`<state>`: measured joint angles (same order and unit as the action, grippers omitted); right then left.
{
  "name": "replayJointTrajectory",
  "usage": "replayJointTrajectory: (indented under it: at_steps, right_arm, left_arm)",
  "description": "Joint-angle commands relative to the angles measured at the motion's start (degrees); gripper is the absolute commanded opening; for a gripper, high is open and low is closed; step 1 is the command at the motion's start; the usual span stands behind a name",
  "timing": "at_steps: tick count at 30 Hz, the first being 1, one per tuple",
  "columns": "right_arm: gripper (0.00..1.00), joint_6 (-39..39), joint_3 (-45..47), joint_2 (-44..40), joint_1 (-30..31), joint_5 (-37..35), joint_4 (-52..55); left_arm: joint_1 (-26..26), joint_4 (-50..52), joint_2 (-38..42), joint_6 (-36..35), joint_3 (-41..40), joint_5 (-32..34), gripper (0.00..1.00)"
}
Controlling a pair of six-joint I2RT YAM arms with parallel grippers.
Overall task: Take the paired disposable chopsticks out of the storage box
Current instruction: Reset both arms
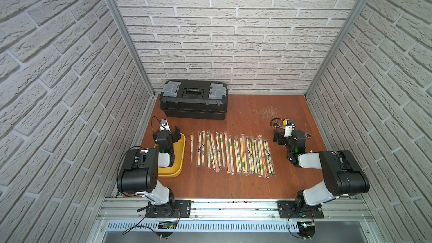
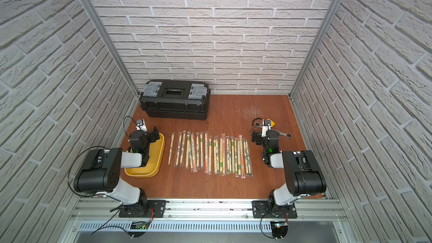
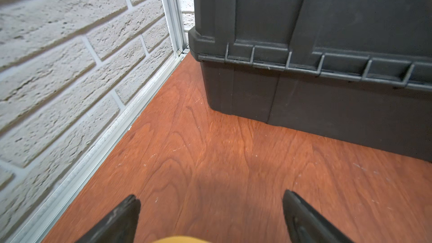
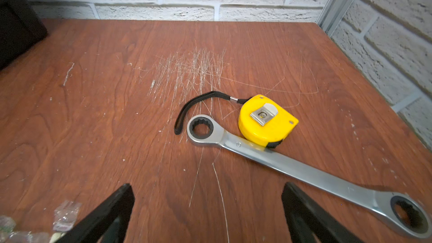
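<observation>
- Left arm (image 1: 140, 171), based at 7 o'clock, folded; left gripper (image 3: 210, 198) faces 12 o'clock, jaws wide apart, empty.
- Right arm (image 1: 339, 174), at 5 o'clock, likewise; right gripper (image 4: 208, 189) spread, empty.

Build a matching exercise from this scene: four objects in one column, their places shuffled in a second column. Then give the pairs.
Column one
1. chopsticks
2. storage box
3. toolbox
4. wrench

Column two
A. against the back wall
B. partly covered by the left arm
C. laid in a row on the table
D. touching the yellow tape measure

Pairs: 1-C, 2-B, 3-A, 4-D
</observation>
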<state>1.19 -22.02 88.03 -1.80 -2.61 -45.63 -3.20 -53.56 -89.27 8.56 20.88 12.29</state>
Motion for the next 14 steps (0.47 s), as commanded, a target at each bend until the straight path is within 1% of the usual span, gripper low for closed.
replayJointTrajectory:
  at_steps: [1, 9, 14]
  right_arm:
    - [0.99, -1.18, -0.65, -1.26, 0.44, 1.0, -2.34]
    - [0.99, -1.56, -2.65, 0.37, 0.33, 2.04, -0.1]
    - [0.99, -1.69, -1.26, -1.18, 0.39, 2.08, -1.06]
  left_arm:
    - [-0.1, 0.29, -0.4, -0.86, 0.56, -1.02, 0.98]
    - [-0.06, 0.29, -0.46, -0.87, 0.56, -1.04, 0.98]
    - [-0.07, 0.28, -0.48, -0.92, 0.56, -1.04, 0.98]
